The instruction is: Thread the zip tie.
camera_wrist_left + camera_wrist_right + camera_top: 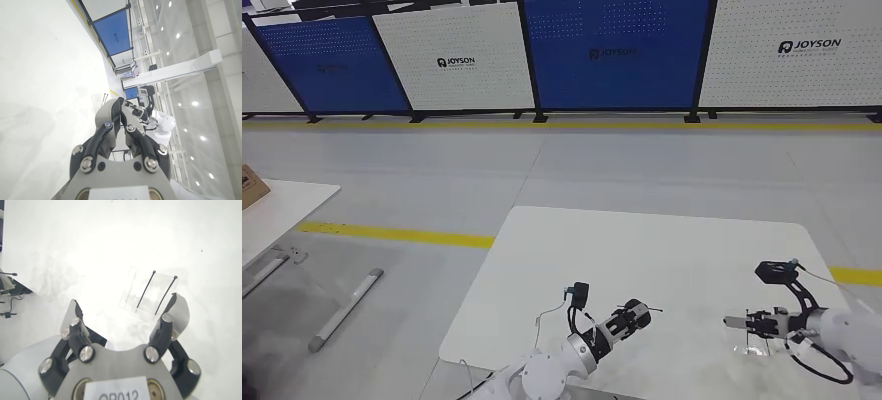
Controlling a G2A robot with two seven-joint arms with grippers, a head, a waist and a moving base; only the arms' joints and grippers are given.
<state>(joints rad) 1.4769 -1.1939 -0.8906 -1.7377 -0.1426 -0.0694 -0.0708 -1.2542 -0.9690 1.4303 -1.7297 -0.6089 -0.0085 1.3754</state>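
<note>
Closest beneath the top view is the left hand [642,314], over the tabletop's [642,250] near edge about midway along; the right hand [734,322] hangs toward the near right corner.

The left hand's pads press together on a black zip tie, and from the left wrist two more lie beyond, well apart from it.

From the right wrist, the right hand is spread wide and empty above a clear sheet [155,294] carrying the other two ties side by side, heads and tails plain, detail too small to tell from above. My judgement: the right hand's pickup not yet begun; next, that hand must lower over one strap and pinch it squarely.
</note>
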